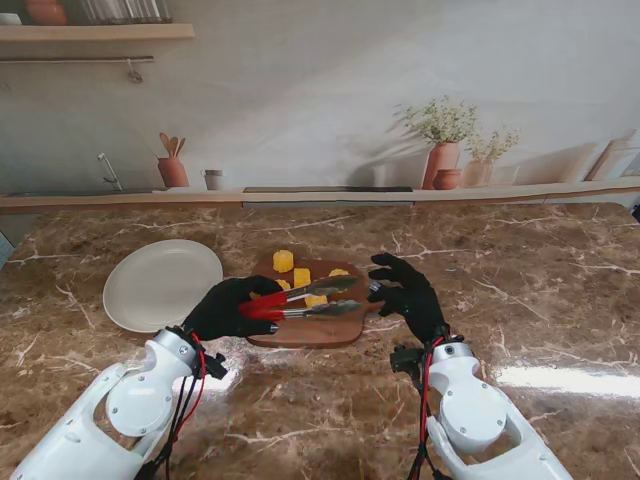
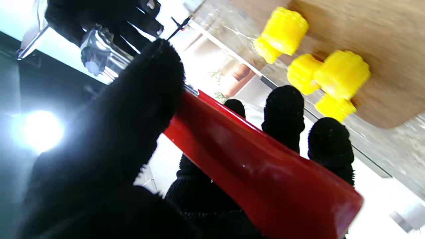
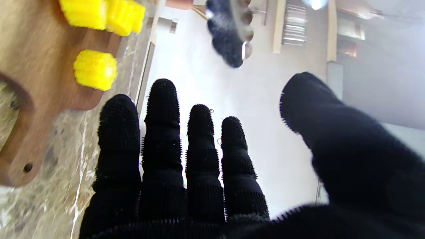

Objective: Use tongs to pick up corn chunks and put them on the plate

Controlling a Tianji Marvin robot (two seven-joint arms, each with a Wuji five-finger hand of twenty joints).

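Observation:
My left hand (image 1: pixel 232 308) is shut on the red handles of the tongs (image 1: pixel 300 300), whose metal tips reach right across the wooden cutting board (image 1: pixel 310 330). Several yellow corn chunks (image 1: pixel 284 261) lie on the board; the tong tips sit over the nearer ones (image 1: pixel 316 299). In the left wrist view the red tong handle (image 2: pixel 252 166) runs under my thumb, with corn chunks (image 2: pixel 342 74) beyond. My right hand (image 1: pixel 408 293) hovers open at the board's right end, fingers spread (image 3: pixel 199 159). A white plate (image 1: pixel 162 284) lies left of the board, with nothing on it.
The brown marble counter (image 1: pixel 520 290) stretches to the right. Along the back ledge stand terracotta pots with plants (image 1: pixel 442 160), a utensil pot (image 1: pixel 172 170) and a small cup (image 1: pixel 212 179).

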